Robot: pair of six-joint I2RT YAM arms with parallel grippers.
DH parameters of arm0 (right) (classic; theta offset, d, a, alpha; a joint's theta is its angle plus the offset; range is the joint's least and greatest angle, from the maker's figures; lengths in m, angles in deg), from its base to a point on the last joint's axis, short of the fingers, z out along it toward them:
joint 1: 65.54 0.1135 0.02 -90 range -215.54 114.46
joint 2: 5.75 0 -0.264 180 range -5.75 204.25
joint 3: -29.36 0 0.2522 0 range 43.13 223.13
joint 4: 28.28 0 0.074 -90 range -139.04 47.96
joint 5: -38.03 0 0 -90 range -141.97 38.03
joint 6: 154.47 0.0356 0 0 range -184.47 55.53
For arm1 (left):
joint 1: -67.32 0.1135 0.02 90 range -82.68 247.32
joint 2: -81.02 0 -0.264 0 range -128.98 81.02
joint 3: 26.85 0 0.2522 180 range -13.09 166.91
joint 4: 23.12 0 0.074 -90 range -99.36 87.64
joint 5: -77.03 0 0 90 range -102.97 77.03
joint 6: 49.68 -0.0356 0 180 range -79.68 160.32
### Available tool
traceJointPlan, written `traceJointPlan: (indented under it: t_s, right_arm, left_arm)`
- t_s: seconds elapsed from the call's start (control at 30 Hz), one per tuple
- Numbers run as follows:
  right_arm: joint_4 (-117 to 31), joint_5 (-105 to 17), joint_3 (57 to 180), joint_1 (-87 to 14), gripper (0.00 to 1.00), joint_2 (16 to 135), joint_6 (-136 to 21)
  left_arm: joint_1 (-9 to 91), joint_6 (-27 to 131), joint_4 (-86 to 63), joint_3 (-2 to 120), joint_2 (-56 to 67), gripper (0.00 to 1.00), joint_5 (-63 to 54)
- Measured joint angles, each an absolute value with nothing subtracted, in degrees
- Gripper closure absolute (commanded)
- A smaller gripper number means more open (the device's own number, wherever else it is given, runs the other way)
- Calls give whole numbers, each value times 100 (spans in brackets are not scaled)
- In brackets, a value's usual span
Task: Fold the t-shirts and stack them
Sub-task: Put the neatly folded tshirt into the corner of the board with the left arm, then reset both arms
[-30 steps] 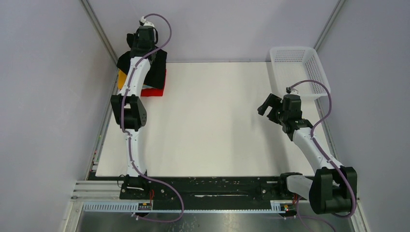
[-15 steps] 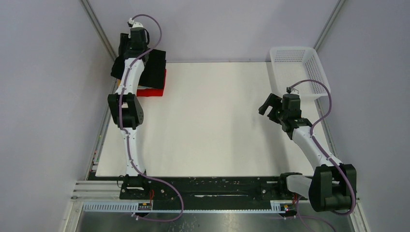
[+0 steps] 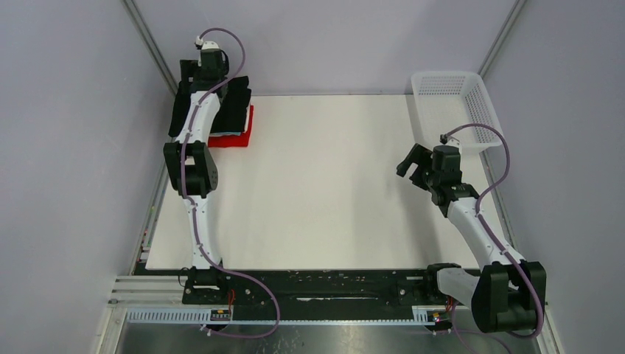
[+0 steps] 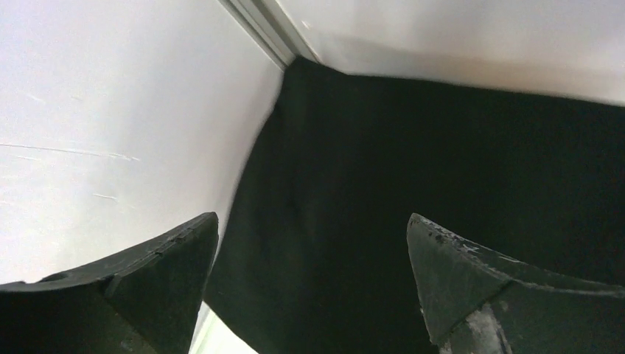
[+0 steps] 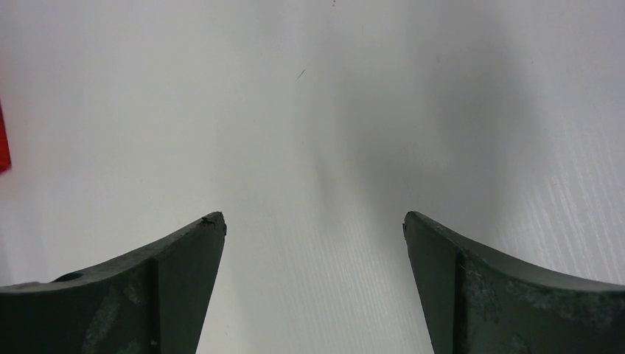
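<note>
A stack of folded t-shirts sits in the far left corner of the table. A black t-shirt lies on top, and a red one shows at the stack's near edge. My left gripper hangs over the back of the black t-shirt. In the left wrist view this gripper is open, with nothing between its fingers and only black cloth below. My right gripper hovers open over bare table at the right. In its own view the right gripper is empty, and a sliver of the red t-shirt shows at the left edge.
A white mesh basket stands at the far right corner, just behind my right arm. Grey walls and a metal frame post close in the far left corner beside the stack. The white table lies between the arms.
My left gripper has opened and let go of the black t-shirt, which now lies flat on the stack, covering the orange one. The left wrist moved down a little. The right arm barely shifted.
</note>
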State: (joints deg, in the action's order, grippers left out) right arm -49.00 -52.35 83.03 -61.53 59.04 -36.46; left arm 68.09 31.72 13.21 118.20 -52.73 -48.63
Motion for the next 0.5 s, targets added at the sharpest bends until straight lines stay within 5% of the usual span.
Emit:
traceJointPlan:
  t_s: [0.5]
  right_arm:
    - [-5204, -5314, 7704, -6153, 1, 4676, -3600]
  left_arm:
    - [6462, 5478, 1233, 9385, -3820, 1, -1974]
